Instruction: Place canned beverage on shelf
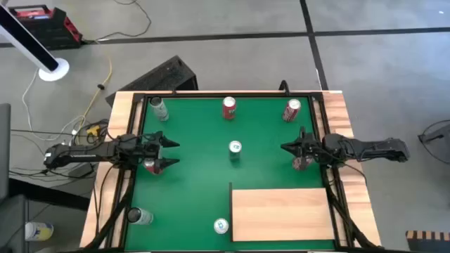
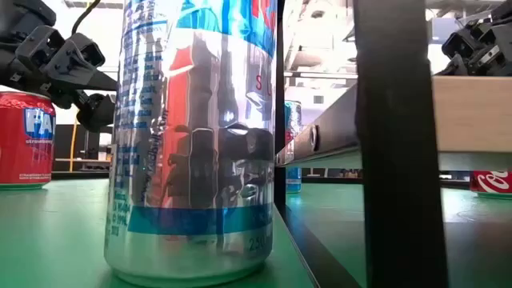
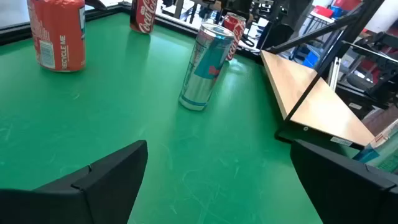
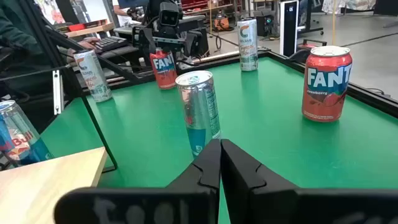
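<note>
A silver and blue can (image 1: 235,150) stands upright at the middle of the green mat, between my two grippers; it also shows in the left wrist view (image 3: 208,62) and the right wrist view (image 4: 199,112). The pale wood shelf (image 1: 281,214) sits at the near right, raised on a black frame (image 3: 317,93). My left gripper (image 1: 169,153) is open and empty to the left of the can. My right gripper (image 1: 285,147) is shut and empty to the right of it, its fingers (image 4: 219,158) pointing at the can.
Red cans stand by my left gripper (image 1: 150,166), under my right arm (image 1: 302,163) and at the far edge (image 1: 229,107) (image 1: 292,110). Silver cans (image 1: 221,225) stand far left (image 1: 156,109), near left (image 1: 138,216) and beside the shelf, the last filling the low view (image 2: 196,136).
</note>
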